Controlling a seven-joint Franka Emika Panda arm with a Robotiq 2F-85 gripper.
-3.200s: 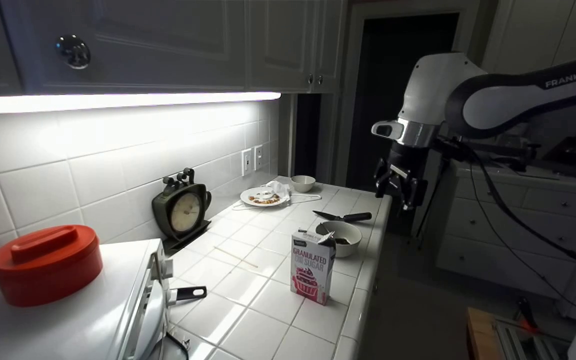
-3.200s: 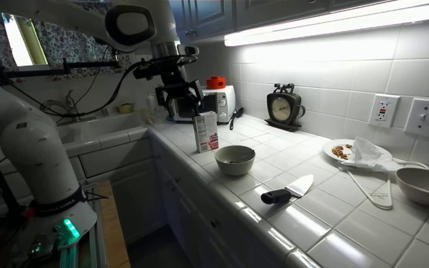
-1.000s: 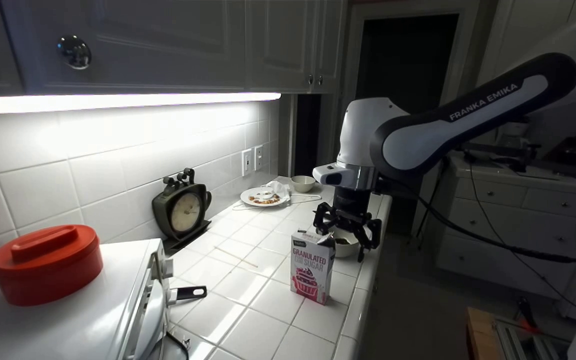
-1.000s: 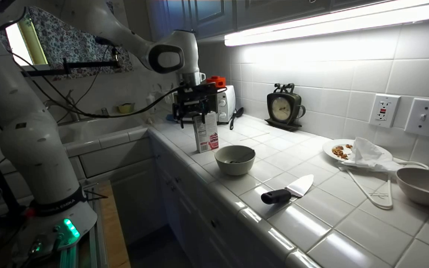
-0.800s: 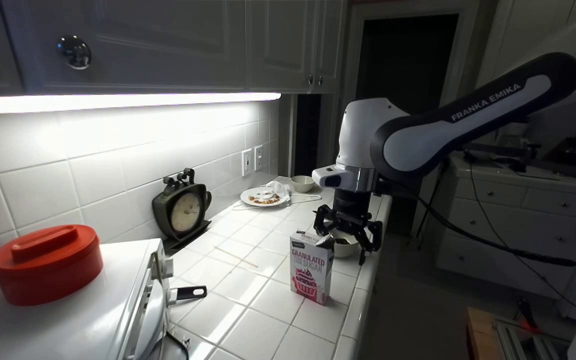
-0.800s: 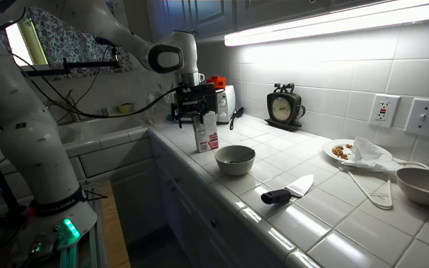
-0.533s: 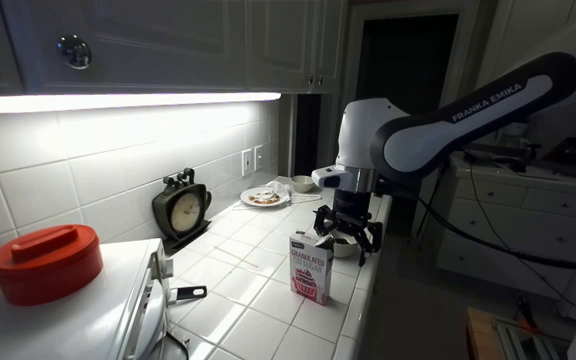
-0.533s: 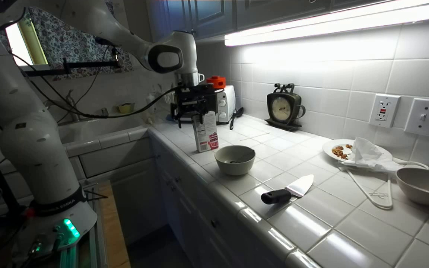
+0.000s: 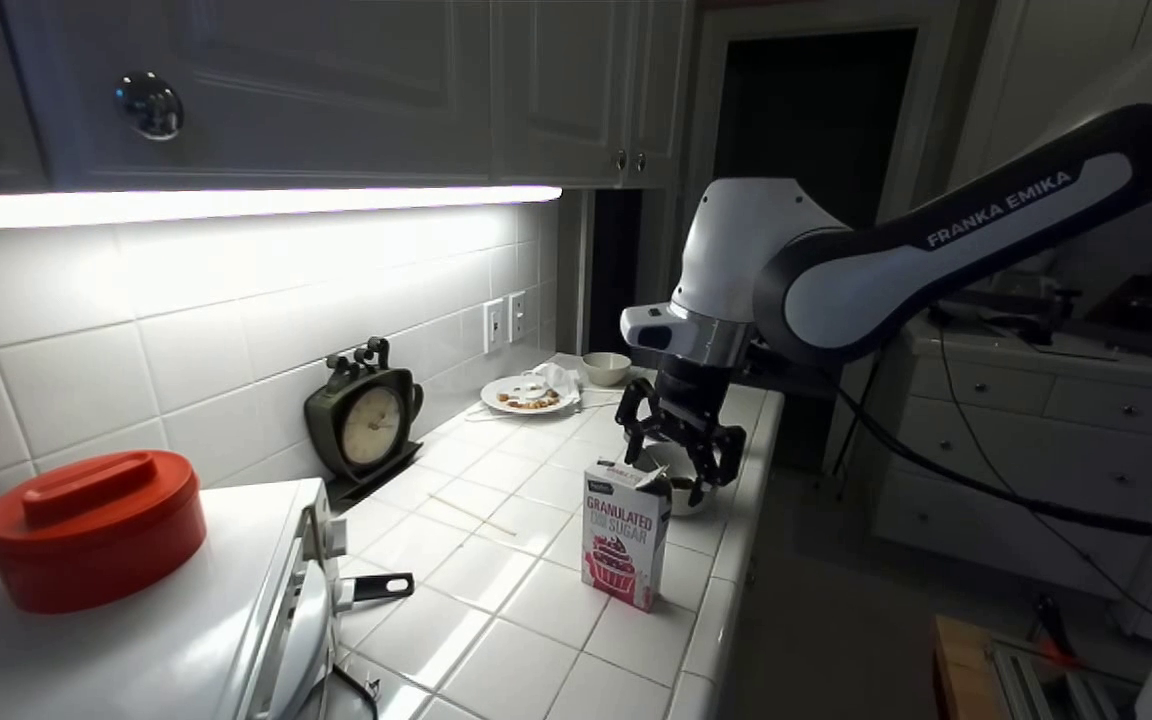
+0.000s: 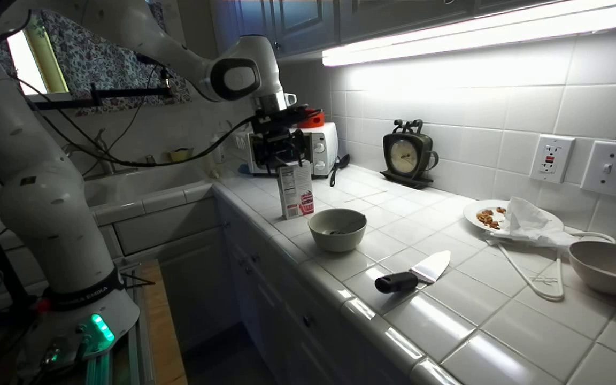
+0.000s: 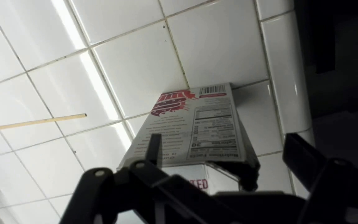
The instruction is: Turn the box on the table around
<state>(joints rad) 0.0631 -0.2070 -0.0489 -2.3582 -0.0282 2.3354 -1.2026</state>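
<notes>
Carton (image 9: 622, 540) on glossy square tiles (image 9: 548, 602)

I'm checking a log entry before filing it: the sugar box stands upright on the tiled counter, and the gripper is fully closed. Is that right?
One thing is wrong: the gripper is open, its fingers standing well apart, as the wrist view shows. The sugar box does stand upright on the tiled counter.

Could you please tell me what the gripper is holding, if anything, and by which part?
Nothing is held. The gripper has its jaws wide apart, and the box stands upright on the table.
</notes>
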